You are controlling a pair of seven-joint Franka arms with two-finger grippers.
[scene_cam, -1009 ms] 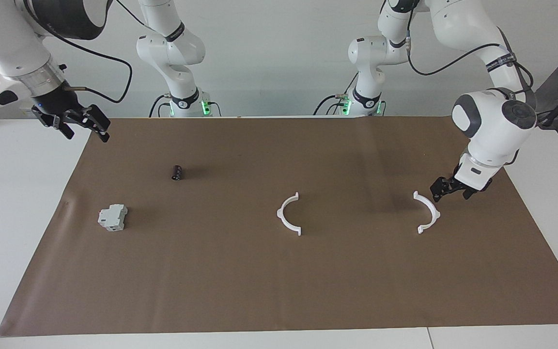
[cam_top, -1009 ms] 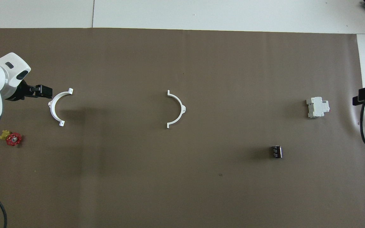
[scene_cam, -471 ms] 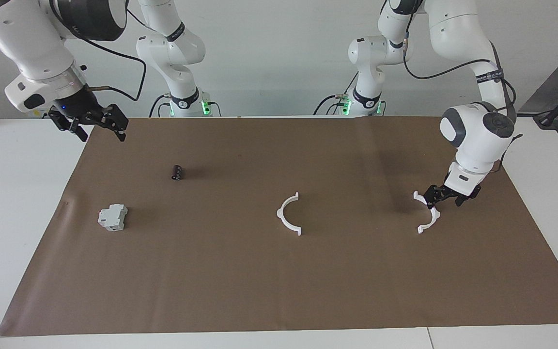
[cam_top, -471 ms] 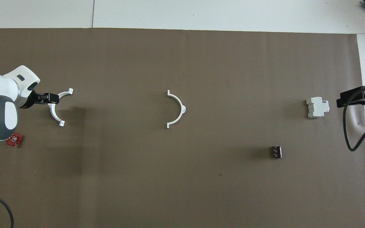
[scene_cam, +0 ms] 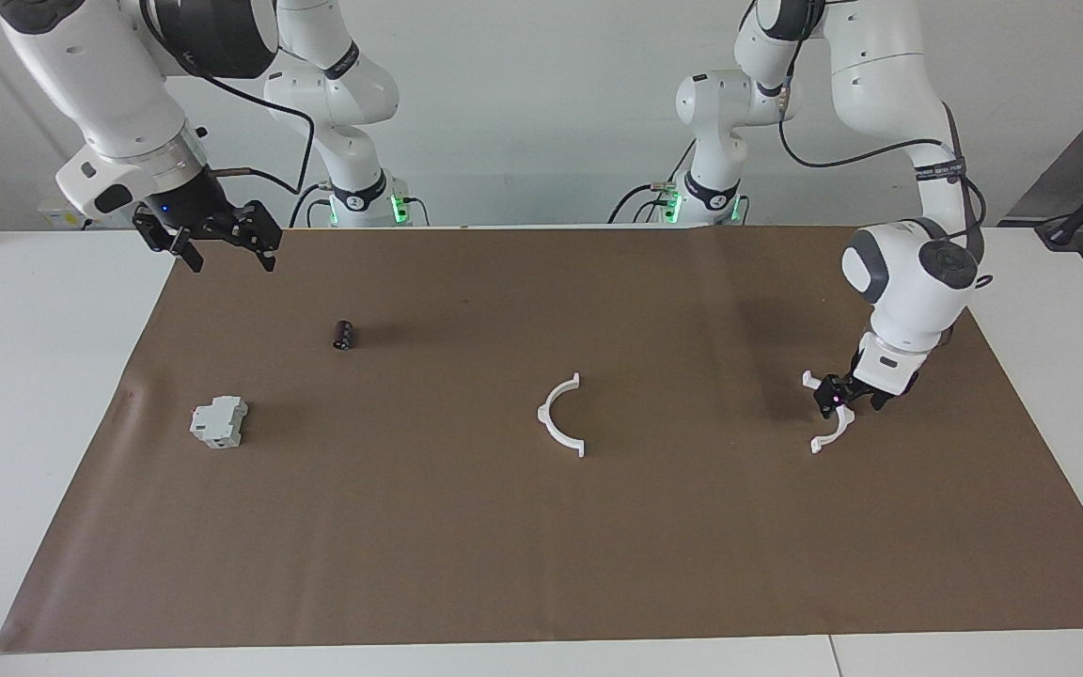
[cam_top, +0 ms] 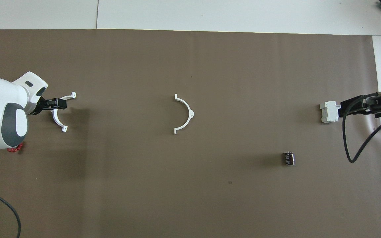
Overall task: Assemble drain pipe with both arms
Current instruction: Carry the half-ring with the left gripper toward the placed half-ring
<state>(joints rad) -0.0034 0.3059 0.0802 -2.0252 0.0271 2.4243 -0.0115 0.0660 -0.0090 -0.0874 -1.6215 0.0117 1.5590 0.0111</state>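
The left gripper (scene_cam: 844,400) sits low at one half-ring (scene_cam: 828,418) near the left arm's end, fingers parted astride its curved band; whether they touch it cannot be told; the other half-ring (scene_cam: 562,417) lies mid-mat, well apart; the right gripper (scene_cam: 220,243) hangs spread open, high over the brown mat (scene_cam: 541,564).

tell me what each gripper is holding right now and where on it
Cannot be told for the left gripper: it is down at the mid-arc of one half-ring. The right gripper holds nothing.
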